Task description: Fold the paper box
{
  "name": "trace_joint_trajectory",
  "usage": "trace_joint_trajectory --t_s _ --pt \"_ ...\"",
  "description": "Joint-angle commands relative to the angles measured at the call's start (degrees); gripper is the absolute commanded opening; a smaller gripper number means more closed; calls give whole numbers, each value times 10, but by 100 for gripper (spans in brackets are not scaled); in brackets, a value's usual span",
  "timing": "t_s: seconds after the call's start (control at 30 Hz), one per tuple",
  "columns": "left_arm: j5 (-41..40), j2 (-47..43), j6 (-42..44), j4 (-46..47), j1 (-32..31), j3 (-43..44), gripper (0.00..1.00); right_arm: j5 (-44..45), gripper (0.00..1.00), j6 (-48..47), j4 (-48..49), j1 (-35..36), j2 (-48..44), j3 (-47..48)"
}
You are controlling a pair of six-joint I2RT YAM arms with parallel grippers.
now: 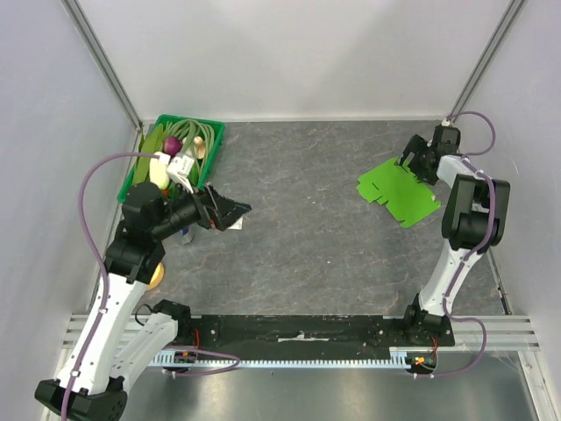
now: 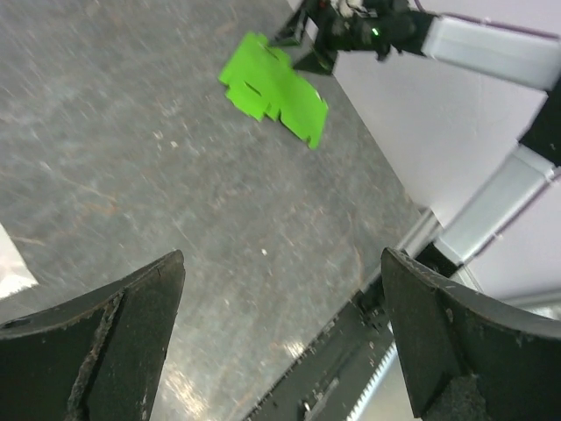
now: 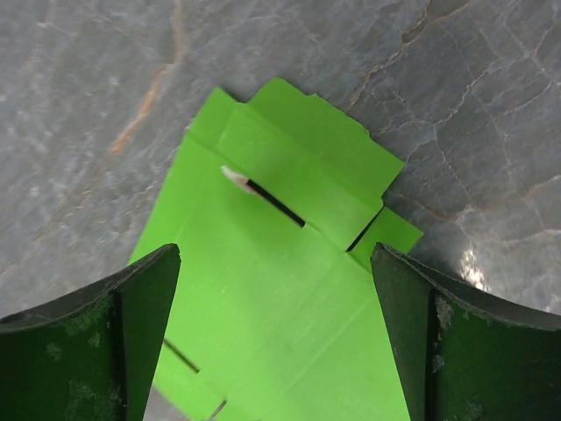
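The paper box (image 1: 396, 191) is a flat lime-green card cut-out with flaps and slits, lying unfolded on the grey table at the far right. My right gripper (image 1: 410, 160) hovers over its far edge. In the right wrist view the card (image 3: 280, 289) fills the gap between the jaws, and the right gripper (image 3: 274, 254) is open with nothing held. My left gripper (image 1: 238, 213) hangs open over the left-middle of the table, well apart from the card. The left wrist view shows the paper box (image 2: 272, 86) far off, with the left gripper (image 2: 282, 263) empty.
A green crate (image 1: 213, 140) of vegetables stands at the back left, behind the left arm. A yellowish object (image 1: 156, 276) lies by the left arm's base. The black rail (image 1: 298, 333) runs along the near edge. White walls close in both sides and the back.
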Motion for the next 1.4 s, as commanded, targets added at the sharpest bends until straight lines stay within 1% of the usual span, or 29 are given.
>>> trace_joint_trajectory --t_s 0.0,0.07,0.13,0.17,0.23,0.27,0.43,0.53,0.57,0.6,0.63,0.67,0.7,0.73,0.77,0.8,0.83,0.87,0.9,0.93,0.97,1.03,1.07,1.17,1.27,1.33,1.37 --pt "45 -39 -74 47 -20 -54 99 1 98 -46 37 -10 39 48" --pt "44 -51 -100 62 -40 -96 98 5 98 -69 23 -10 57 66" --pt "32 -59 -110 71 -61 -133 98 9 98 -75 10 -10 63 59" --pt "5 -61 -117 76 -88 -143 98 9 98 -75 14 -10 59 34" --pt "-15 -56 -121 87 -112 -165 98 2 98 -66 35 -10 41 5" --pt "-30 -45 -126 95 -132 -171 98 -8 98 -61 43 -10 34 -24" --pt "-81 17 -136 152 -177 -189 97 -61 98 -7 69 6 -9 -102" --pt "-105 82 -157 191 -193 -199 95 -93 98 48 93 26 -54 -169" --pt "-120 100 -181 198 -195 -201 95 -107 98 82 103 33 -68 -210" --pt "-123 141 -192 209 -196 -207 94 -110 98 104 124 39 -101 -233" --pt "-123 160 -203 251 -198 -212 94 -110 98 123 141 53 -117 -257" --pt "-125 180 -231 275 -201 -218 94 -113 98 142 155 60 -151 -304" --pt "-125 225 -249 298 -203 -230 94 -121 98 182 180 66 -165 -326" --pt "-123 246 -265 363 -206 -237 94 -121 98 200 189 80 -178 -346" --pt "-124 274 -297 393 -215 -243 93 -125 98 224 200 88 -201 -385" --pt "-125 301 -312 421 -220 -252 93 -129 98 261 230 97 -212 -404" --pt "-125 357 -334 476 -226 -252 93 -125 98 285 242 116 -224 -437" --pt "-123 382 -340 495 -238 -249 92 -122 98 301 255 117 -243 -452" --pt "-126 404 -347 515 -246 -241 92 -120 98 333 275 138 -250 -463" --pt "-140 446 -370 530 -254 -240 92 -119 98 344 285 153 -256 -481" --pt "-147 463 -383 570 -268 -239 92 -119 98 352 290 158 -263 -487" --pt "-174 508 -414 614 -281 -245 92 -113 98 381 298 167 -272 -512" --pt "-186 521 -421 653 -295 -248 92 -112 98 392 305 166 -282 -521" --pt "-225 563 -441 719 -317 -260 91 -116 98 409 326 171 -290 -541" --pt "-275 580 -452 724 -329 -265 89 -121 98 431 344 180 -299 -558" --pt "-317 577 -468 729 -339 -280 88 -123 98 435 351 182 -303 -565" --pt "-319 574 -468 730 -341 -288 88 -125 98 432 345 182 -303 -563"
